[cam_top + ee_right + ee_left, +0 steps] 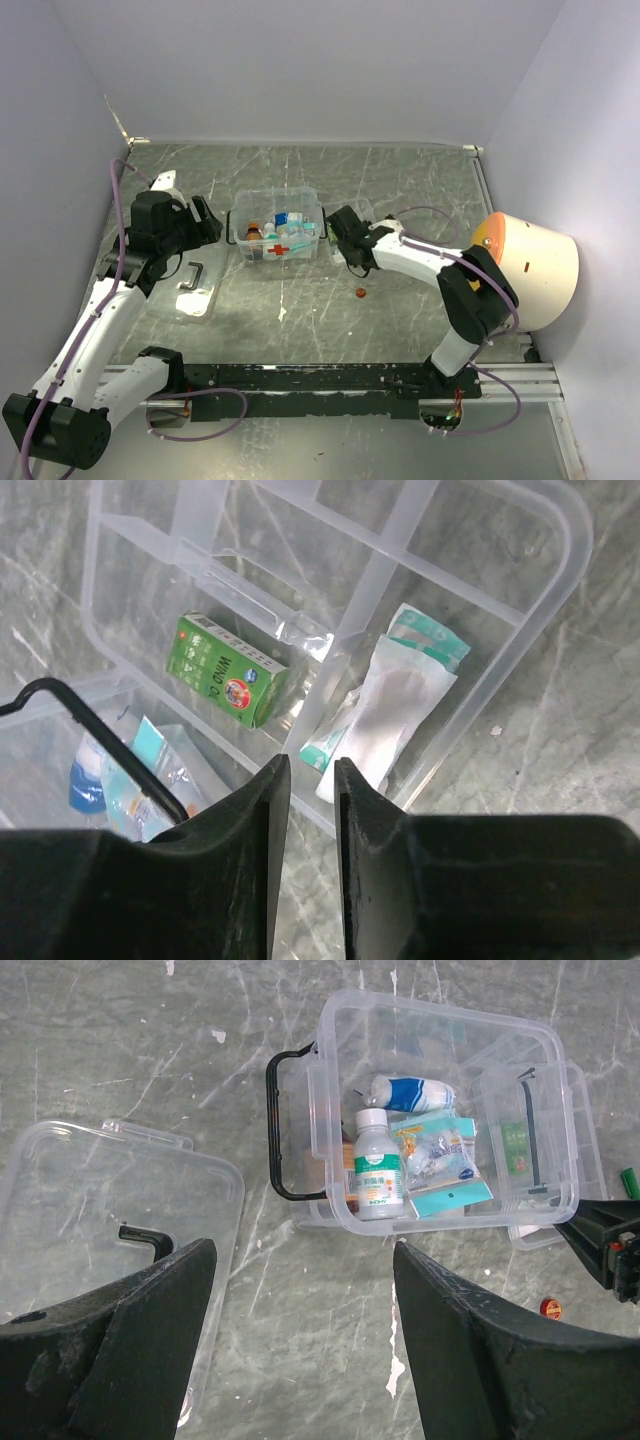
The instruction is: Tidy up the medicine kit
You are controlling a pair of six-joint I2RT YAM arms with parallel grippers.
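The medicine kit (pixel 277 235) stands open mid-table, partly filled. The right gripper (pixel 311 800), nearly closed and seemingly empty, hovers over the compartmented tray (pixel 575 540) at the kit's 3 o'clock. The left gripper (pixel 300 1360) gapes wide. Sorting looks underway; next, the right gripper probably needs to open over the sachet (pixel 390 715).
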